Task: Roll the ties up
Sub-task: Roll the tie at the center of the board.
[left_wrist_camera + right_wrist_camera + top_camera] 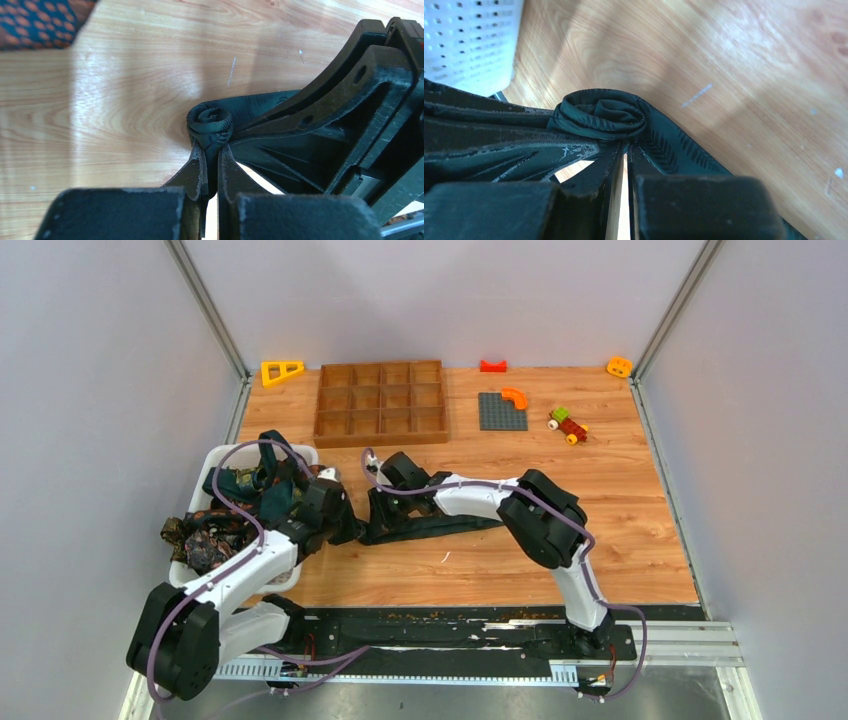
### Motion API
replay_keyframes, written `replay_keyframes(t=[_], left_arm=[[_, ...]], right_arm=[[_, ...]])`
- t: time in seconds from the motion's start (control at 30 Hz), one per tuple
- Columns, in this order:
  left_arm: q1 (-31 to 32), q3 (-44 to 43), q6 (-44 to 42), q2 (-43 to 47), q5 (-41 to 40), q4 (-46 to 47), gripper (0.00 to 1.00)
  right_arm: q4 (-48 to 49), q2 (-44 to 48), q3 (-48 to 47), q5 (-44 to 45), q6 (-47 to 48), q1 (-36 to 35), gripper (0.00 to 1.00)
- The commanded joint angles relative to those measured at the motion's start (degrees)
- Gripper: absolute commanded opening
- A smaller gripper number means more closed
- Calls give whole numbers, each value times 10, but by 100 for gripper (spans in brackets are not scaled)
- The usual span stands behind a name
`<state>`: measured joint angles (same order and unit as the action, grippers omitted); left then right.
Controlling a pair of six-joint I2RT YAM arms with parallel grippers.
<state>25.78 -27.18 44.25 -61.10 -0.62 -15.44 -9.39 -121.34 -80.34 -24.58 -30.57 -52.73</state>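
While our left gripper (212, 152) pinches tight on the coiled end of the dark green patterned fabric necktie (601, 112), our right gripper (626, 150) clamps it too.

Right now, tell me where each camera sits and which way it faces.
Top: above and behind the bases, looking down on the table; left arm and right arm show whole.
Left wrist: on the left arm, looking along the left gripper at the roll; own jaws at the bottom.
Right wrist: on the right arm, looking along the right gripper at the roll, basket beyond; own jaws at the bottom.
Shared: both wrist views show the roll, from roughly opposite sides.
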Motion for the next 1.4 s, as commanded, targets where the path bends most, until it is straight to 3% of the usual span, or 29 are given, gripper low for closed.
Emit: replay_keyframes(t=[0.0,0.2,0.73,1.37], left_arm=[[4,-55,-46,12,-25,-48,0],[6,-83,-86,-21,-64,-89,0],[36,-115,-120,-89,-175,-116,0],[70,-131,-108,-114,-209,-114,0]], right_arm=[[19,-17,-50,-10,-14,-7,9],[1,-28,-79,-13,-10,-6,8],[7,67,42,21,10,62,8],[-4,159,170,71,2,71,7]])
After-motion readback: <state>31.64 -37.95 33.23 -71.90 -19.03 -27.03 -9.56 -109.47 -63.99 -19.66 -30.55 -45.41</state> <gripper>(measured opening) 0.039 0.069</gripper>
